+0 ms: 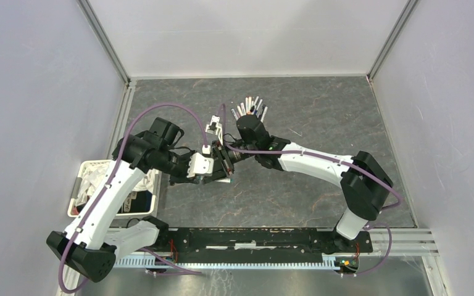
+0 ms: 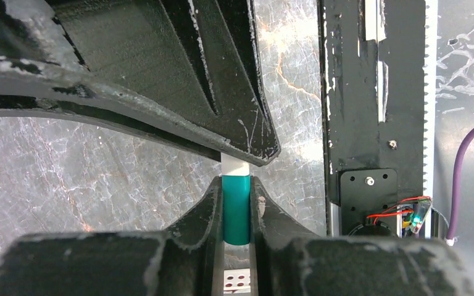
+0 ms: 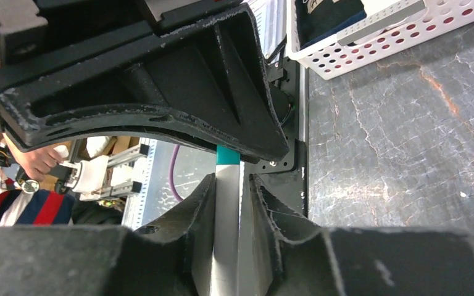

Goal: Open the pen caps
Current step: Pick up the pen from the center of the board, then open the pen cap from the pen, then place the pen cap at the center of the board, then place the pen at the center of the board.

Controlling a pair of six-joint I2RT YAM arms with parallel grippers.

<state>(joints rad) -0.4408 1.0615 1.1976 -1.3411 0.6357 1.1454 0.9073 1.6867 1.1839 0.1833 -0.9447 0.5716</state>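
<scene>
Pen (image 3: pixel 227 246) between both arms above the middle of the table (image 1: pixel 321 123), one end each. Left fingers (image 2: pixel 264 213) are clamped on the teal cap (image 2: pixel 236 213), nearly closed with only the cap's width between them. Right fingers (image 3: pixel 262 203) are still closing on the white barrel just behind the cap. Opposed grips along the pen's axis look set for a straight pull-apart, cap one way, barrel the other. Cap looks seated, no gap visible at the join, so the pull is likely not yet done. Tips of the two arms almost touch, so there's little room at the join; a skewed pull could slip or bend the pen. Other pens (image 1: pixel 250 106) lie fanned in a bunch on the far side, just beyond the right wrist. White basket (image 1: pixel 92 163) sits near left beside the left arm, well apart from them. Purple cables (image 1: pixel 179 108) loop over both arms, not across the grip.
</scene>
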